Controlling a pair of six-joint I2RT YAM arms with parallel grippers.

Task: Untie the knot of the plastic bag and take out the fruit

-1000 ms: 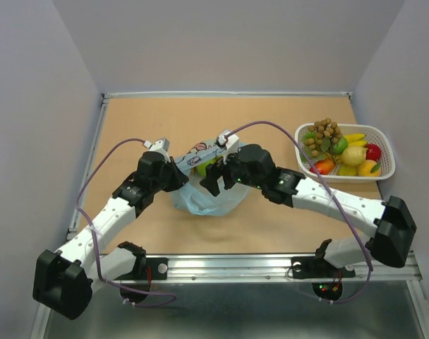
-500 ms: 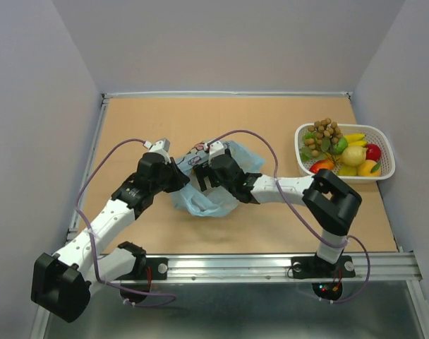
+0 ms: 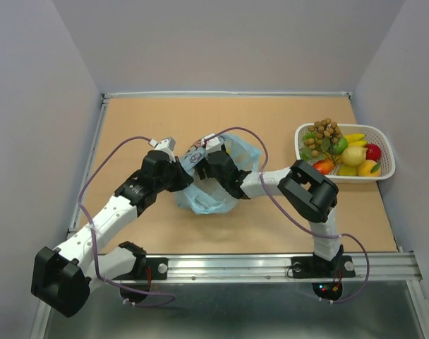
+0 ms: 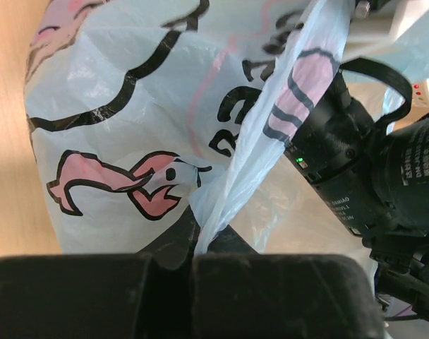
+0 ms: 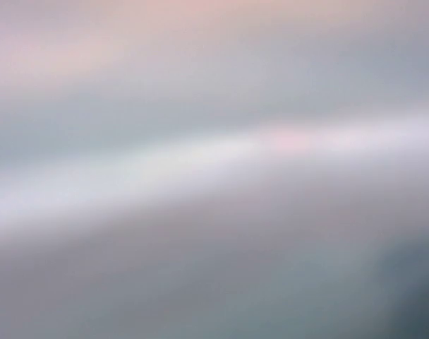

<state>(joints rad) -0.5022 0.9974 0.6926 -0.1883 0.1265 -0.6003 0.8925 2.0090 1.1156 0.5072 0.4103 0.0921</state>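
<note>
The light blue plastic bag (image 3: 204, 198) with pink and dark prints lies at mid-table. It fills the left wrist view (image 4: 130, 106). My left gripper (image 4: 197, 248) is shut on a twisted strip of the bag's handle (image 4: 271, 127) and holds it taut. It sits at the bag's left edge (image 3: 175, 174). My right gripper (image 3: 213, 169) is pushed into the bag's open top, fingers hidden. Its wrist view is only blurred plastic. I cannot make out the knot. Fruit in the bag is hidden. A brown grape bunch (image 3: 325, 130) and other fruit lie in the basket.
A white basket (image 3: 386, 143) at the right edge holds bananas (image 3: 355, 138), a pale yellow piece (image 3: 353, 155) and red and green fruit. The right arm's elbow (image 3: 307, 191) is folded up between the bag and the basket. Purple cables loop above both arms.
My right arm has folded, its elbow swinging left, and its gripper has moved down into the bag. The bag's far side has spread out to the right. My left gripper has held its grip.
</note>
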